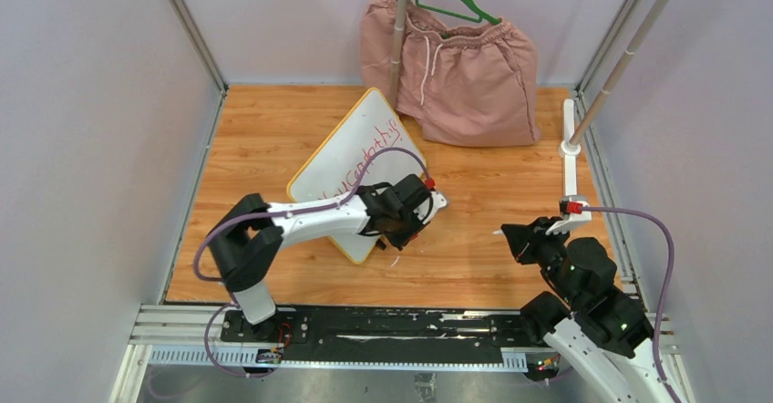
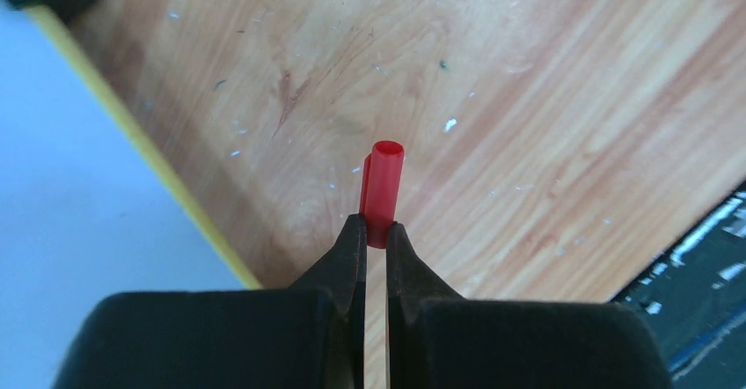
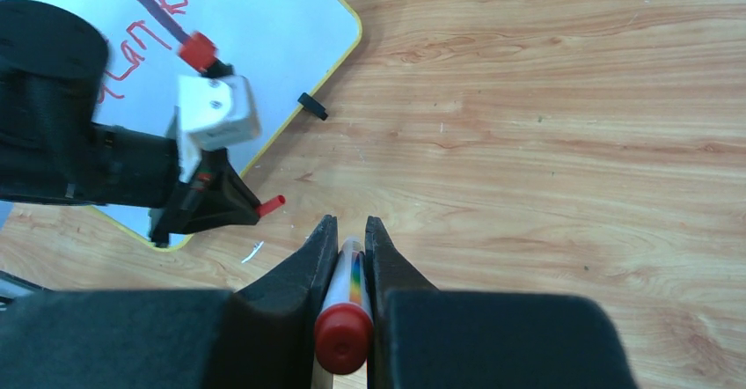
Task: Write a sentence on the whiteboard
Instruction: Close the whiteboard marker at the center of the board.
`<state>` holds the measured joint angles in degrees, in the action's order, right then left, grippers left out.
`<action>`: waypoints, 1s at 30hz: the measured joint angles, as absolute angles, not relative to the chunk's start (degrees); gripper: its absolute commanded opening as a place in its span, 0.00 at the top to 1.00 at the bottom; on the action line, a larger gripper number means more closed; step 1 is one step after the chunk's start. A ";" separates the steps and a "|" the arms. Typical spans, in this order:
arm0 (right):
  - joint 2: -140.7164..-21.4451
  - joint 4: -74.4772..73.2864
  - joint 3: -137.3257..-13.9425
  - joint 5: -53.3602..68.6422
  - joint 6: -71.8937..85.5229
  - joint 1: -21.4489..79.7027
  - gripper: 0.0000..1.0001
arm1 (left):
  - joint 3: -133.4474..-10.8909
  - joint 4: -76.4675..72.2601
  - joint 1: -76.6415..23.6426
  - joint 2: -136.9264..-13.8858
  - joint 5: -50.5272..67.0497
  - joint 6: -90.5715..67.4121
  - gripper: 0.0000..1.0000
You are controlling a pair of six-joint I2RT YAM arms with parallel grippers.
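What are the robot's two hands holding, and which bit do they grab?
The left gripper pinches a small red cap by its near end. The right gripper clamps a marker by its barrel.

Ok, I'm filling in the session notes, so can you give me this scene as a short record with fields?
left gripper: shut on red cap, over the table beside the whiteboard's rim
right gripper: shut on marker, over bare wood
whiteboard: lying on the table, turned at an angle
sentence: one red line, partly hidden by the left arm
background: pink shorts on green hanger
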<state>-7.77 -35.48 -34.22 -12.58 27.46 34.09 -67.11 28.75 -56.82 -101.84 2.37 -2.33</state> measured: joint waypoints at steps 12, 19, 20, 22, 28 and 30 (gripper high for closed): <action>-15.75 -32.62 -41.21 -0.51 23.55 34.09 1.00 | -52.18 9.93 -56.82 -75.05 9.17 -5.19 1.00; -30.33 -33.21 -58.72 11.51 19.77 34.09 1.00 | -37.98 -5.63 -57.82 -60.31 11.55 -6.28 1.00; -32.08 -33.63 -60.82 13.10 19.29 34.09 1.00 | -36.97 -7.05 -57.98 -59.00 11.51 -6.33 1.00; -35.70 -35.31 -65.21 16.25 18.13 34.09 1.00 | -34.35 -10.68 -58.13 -55.16 11.29 -6.42 1.00; -44.51 -39.13 -75.24 21.85 15.33 34.41 1.00 | -30.52 -16.78 -58.37 -48.03 10.81 -5.72 1.00; -45.91 -40.51 -76.79 21.96 14.61 34.85 1.00 | -30.04 -18.20 -58.39 -46.39 10.20 -5.34 1.00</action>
<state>-45.91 -40.51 -76.79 21.96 14.61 34.85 -30.04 -18.20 -58.39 -46.39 10.20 -5.34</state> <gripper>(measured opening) 0.132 0.051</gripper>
